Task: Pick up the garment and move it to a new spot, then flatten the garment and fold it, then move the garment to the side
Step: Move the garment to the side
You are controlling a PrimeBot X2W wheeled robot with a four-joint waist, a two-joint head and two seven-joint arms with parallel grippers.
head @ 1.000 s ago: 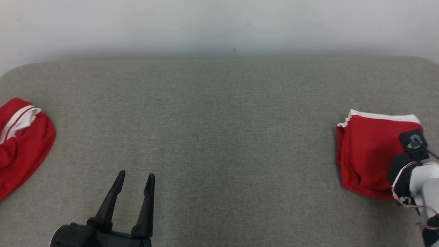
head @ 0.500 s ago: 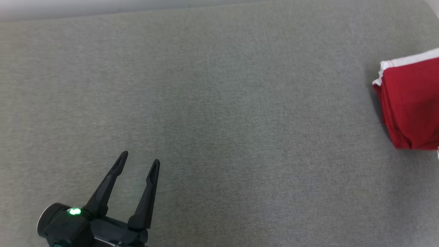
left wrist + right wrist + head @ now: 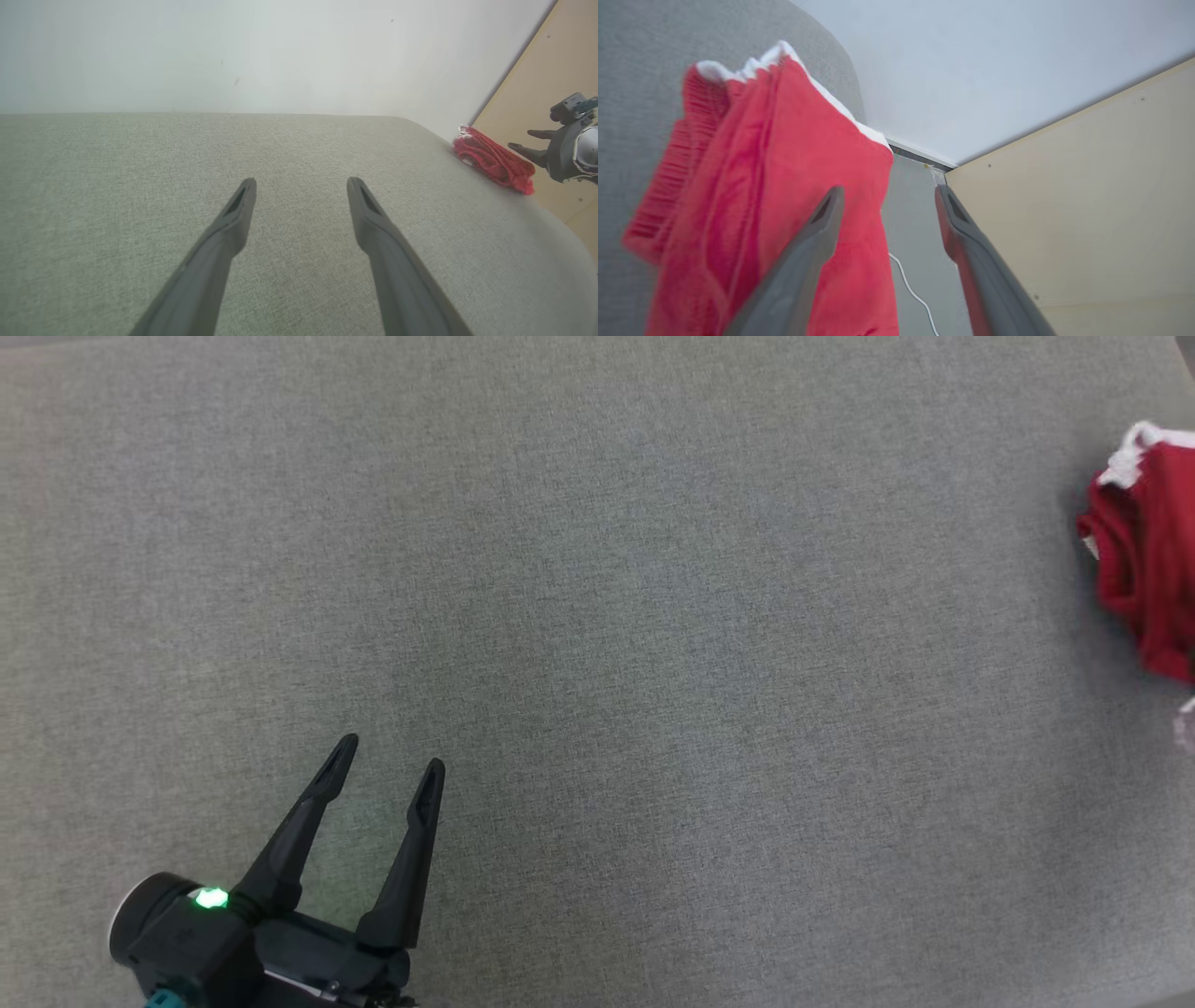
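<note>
Head view: a wide grey fabric surface (image 3: 653, 616). The left gripper (image 3: 390, 752) sits at the lower left above the fabric. Its two dark fingers are spread apart with nothing between them, and a green light (image 3: 210, 898) glows on its base. The red garment (image 3: 1144, 551), trimmed in white, lies bunched in layers at the far right edge of the surface and is cut off by the frame.

Left wrist view: the garment (image 3: 493, 158) rests at the surface's rounded right edge, below a pale wall (image 3: 233, 46). The right gripper (image 3: 520, 139) is just beside it, fingers apart.

Right wrist view: the right gripper (image 3: 889, 188) has its jaws wide and holds nothing. The garment (image 3: 784, 186) is close on its left, slightly blurred. A white cable (image 3: 910, 289) shows in the gap between the fingers, and a beige panel (image 3: 1087, 186) is on the right.
</note>
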